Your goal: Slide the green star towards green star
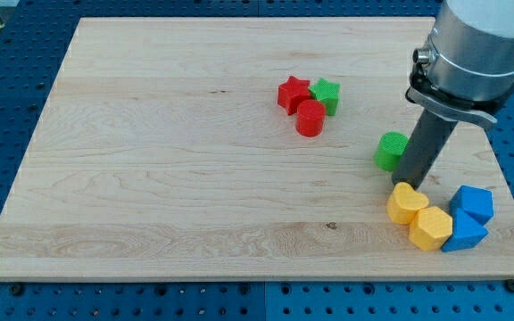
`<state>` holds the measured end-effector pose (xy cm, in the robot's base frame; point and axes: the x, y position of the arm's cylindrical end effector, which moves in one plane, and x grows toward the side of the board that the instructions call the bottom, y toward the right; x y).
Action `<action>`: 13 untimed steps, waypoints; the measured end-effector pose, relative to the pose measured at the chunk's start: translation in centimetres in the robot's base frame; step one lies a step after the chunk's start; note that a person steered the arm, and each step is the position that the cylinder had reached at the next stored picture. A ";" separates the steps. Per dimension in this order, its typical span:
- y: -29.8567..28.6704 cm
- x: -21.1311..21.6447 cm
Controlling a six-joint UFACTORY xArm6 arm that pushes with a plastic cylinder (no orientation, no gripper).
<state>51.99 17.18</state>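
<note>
A green star lies at the view's upper middle, touching a red star on its left and a red cylinder just below. A second green block, a cylinder by the look of it, lies to the right of centre. My tip rests on the board right beside that green block's right side, just above a yellow heart.
A yellow hexagon sits below and right of the yellow heart. Two blue blocks lie next to it near the wooden board's lower right corner. The board lies on a blue perforated table.
</note>
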 end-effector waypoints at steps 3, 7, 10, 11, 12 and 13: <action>1.9 0.3; 2.4 -0.5; 2.9 -0.5; 2.1 -1.6; 1.2 -3.0; 1.2 -3.0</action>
